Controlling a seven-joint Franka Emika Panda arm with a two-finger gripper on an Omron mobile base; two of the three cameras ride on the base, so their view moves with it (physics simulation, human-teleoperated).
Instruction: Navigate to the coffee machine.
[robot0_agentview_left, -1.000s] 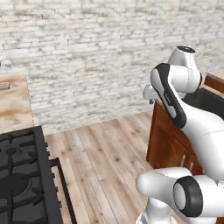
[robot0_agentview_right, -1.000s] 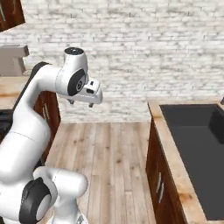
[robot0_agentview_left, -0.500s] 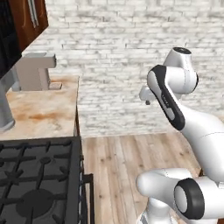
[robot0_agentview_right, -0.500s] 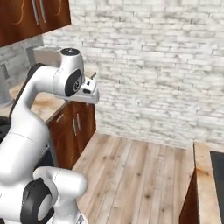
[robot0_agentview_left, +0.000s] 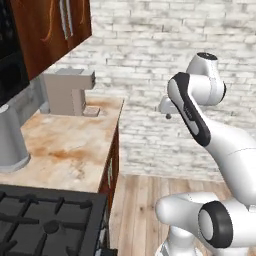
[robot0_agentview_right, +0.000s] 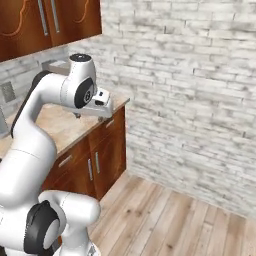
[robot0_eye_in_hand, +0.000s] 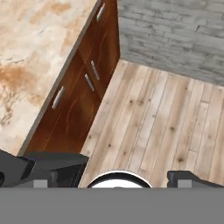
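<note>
The coffee machine (robot0_agentview_left: 67, 92), a boxy grey upright unit with an overhanging head, stands at the far end of the marbled counter (robot0_agentview_left: 75, 150) against the wall, its small drip tray toward the counter's edge. In the right base view a grey corner of the coffee machine (robot0_agentview_right: 56, 66) peeks out behind my arm. My gripper (robot0_agentview_left: 168, 111) hangs in the air over the floor, to the right of the counter and well short of the machine. In the hand view the gripper (robot0_eye_in_hand: 116, 176) is open, its dark fingertips (robot0_eye_in_hand: 43, 169) wide apart with nothing between them.
A plain grey cylinder (robot0_agentview_left: 10, 137) stands at the counter's left side. A black gas hob (robot0_agentview_left: 45, 222) lies in front of it. Dark wood wall cupboards (robot0_agentview_left: 55, 30) hang above. Base cabinets (robot0_eye_in_hand: 85, 89) border the wooden floor (robot0_eye_in_hand: 166, 118), and a brick wall (robot0_agentview_right: 200, 90) closes the far side.
The whole picture has shifted as the base turned and drove: the counter and coffee machine now sit larger and nearer the middle. The arm keeps its pose.
</note>
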